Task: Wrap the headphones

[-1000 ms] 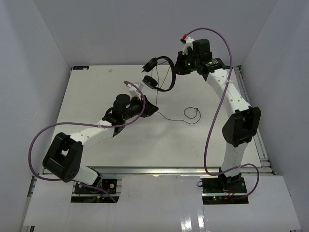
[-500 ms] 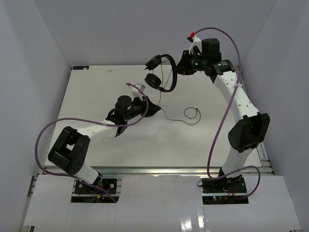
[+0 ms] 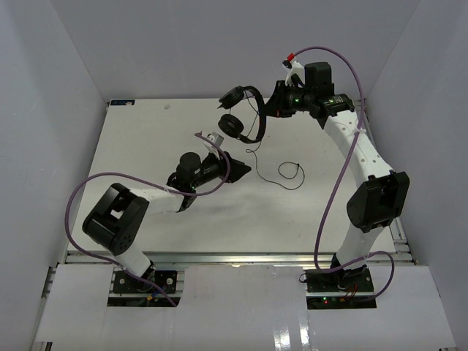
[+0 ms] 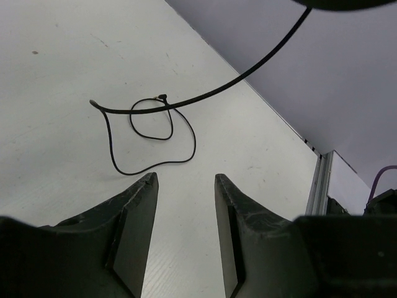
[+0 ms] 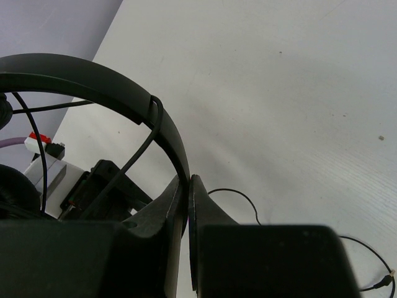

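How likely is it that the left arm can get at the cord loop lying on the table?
Probably yes. The left gripper stands open, pointed at the cord loop, with the cord's hanging length between them. The loop lies flat, so pinching it may be fiddly.

Matt plastic headphones; smooth table

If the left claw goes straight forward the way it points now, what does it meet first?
Most likely the headphone cord, hanging just ahead of the left claw. Depth is unclear; it may touch bare table first.
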### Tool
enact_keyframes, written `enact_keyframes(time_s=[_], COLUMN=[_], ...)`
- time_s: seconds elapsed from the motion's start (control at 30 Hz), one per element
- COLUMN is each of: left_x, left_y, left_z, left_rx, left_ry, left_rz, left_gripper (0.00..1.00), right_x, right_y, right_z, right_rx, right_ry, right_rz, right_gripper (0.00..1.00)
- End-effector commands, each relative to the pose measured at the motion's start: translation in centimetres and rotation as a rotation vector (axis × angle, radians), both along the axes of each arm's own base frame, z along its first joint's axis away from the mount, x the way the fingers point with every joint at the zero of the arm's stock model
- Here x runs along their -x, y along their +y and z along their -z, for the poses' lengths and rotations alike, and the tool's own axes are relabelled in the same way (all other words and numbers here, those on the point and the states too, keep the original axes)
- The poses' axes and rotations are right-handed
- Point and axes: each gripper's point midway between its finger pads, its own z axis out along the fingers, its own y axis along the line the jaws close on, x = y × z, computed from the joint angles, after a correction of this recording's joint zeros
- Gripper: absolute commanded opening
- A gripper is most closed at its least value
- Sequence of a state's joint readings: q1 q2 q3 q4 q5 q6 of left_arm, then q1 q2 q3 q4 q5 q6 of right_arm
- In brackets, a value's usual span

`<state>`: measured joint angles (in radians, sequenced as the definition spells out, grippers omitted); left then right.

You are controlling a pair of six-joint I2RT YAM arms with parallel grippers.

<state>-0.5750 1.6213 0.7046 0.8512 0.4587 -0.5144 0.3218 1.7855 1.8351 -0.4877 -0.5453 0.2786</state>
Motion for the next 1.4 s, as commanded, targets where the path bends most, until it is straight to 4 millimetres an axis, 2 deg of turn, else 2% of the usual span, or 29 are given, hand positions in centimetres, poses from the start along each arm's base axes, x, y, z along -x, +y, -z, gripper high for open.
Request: enact_keyframes(time_s=[0.0,0.07,0.2,0.3,0.37,0.43,0.47,0.53,0.63,0.7,0.73,0.9,1.1,1.27,1.37], left_x=[1.2,1.7,2.3,2.1,1.8,1.3,1.0,0.3,-1.1,-2.2,-2.9,-5.1,-6.2,-7.3,-8.1], left_y=[-0.4,0.3,2.1,3.3,3.5,3.0,2.4,1.6,0.2,-0.5,-0.8,-1.8,-3.9,-3.9,-4.2], left_z=[-1.8,-0.6,0.2,-0.2,-0.5,0.3,-0.1,0.6,-0.2,0.5,0.0,1.0,1.8,3.6,4.5], left_rx=[0.045,0.008,-0.022,-0.015,-0.016,-0.024,-0.016,-0.003,0.022,0.013,0.020,0.015,0.055,0.054,0.054], left_ry=[-0.097,-0.103,-0.157,-0.239,-0.290,-0.311,-0.334,-0.342,-0.381,-0.384,-0.397,-0.394,-0.360,-0.319,-0.294], left_rz=[0.046,0.029,-0.043,-0.125,-0.151,-0.152,-0.146,-0.142,-0.161,-0.177,-0.195,-0.244,-0.215,-0.274,-0.293], left_gripper=[0.58,0.63,0.72,0.76,0.84,0.95,0.97,0.98,0.98,0.98,0.98,0.98,0.98,0.96,0.90], right_x=[0.9,0.8,0.8,0.7,0.8,0.9,0.9,1.0,1.2,1.3,1.4,1.6,1.7,2.0,2.2], right_y=[0.3,0.2,0.3,0.3,0.4,0.4,0.4,0.3,0.4,0.4,0.4,0.5,0.4,0.5,0.5], right_z=[-4.1,-4.1,-4.0,-4.3,-4.4,-4.6,-4.7,-4.6,-4.5,-4.6,-4.5,-4.9,-5.3,-5.8,-6.1], right_rx=[-0.069,-0.070,-0.072,-0.077,-0.083,-0.088,-0.088,-0.088,-0.089,-0.091,-0.092,-0.098,-0.104,-0.112,-0.116], right_ry=[-0.091,-0.092,-0.089,-0.094,-0.091,-0.094,-0.098,-0.096,-0.092,-0.092,-0.092,-0.096,-0.104,-0.109,-0.114], right_rz=[-0.021,-0.022,-0.022,-0.021,-0.022,-0.023,-0.023,-0.023,-0.029,-0.031,-0.034,-0.039,-0.038,-0.043,-0.047], right_gripper=[0.08,0.08,0.08,0.08,0.08,0.08,0.08,0.08,0.08,0.08,0.08,0.08,0.08,0.08,0.08])
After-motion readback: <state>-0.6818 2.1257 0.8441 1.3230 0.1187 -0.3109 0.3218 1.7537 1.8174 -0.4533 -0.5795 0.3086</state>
